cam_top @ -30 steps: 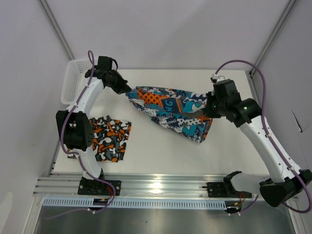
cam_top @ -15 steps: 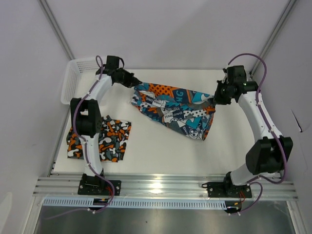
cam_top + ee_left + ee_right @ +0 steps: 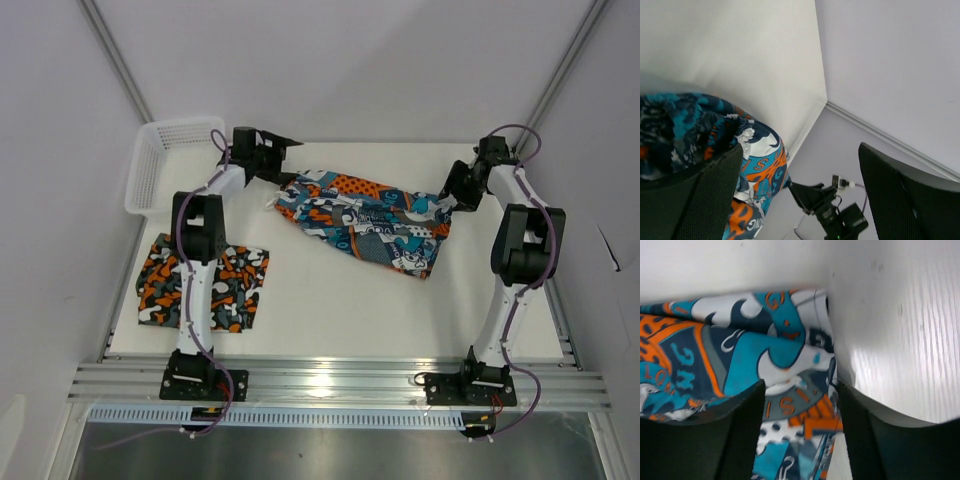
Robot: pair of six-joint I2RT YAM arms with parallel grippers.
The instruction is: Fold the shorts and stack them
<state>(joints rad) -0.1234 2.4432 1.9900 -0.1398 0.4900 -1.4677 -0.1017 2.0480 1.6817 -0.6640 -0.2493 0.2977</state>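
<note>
The teal-blue graphic shorts lie spread across the back middle of the table. The camouflage shorts lie folded at the near left. My left gripper hangs at the teal shorts' left end with its jaws wide apart; in the left wrist view the teal shorts bunch beside one finger and nothing sits in the left gripper. My right gripper is over the right end. In the right wrist view the right gripper stands open, with the teal shorts lying loose under the gap.
A white mesh basket stands at the back left corner, close behind the left arm. The table's back edge and the walls are close to both grippers. Bare table shows in front of the teal shorts.
Both grippers have opened and let go of the teal shorts, which now lie spread on the table. Both arms have stretched toward the back of the table.
</note>
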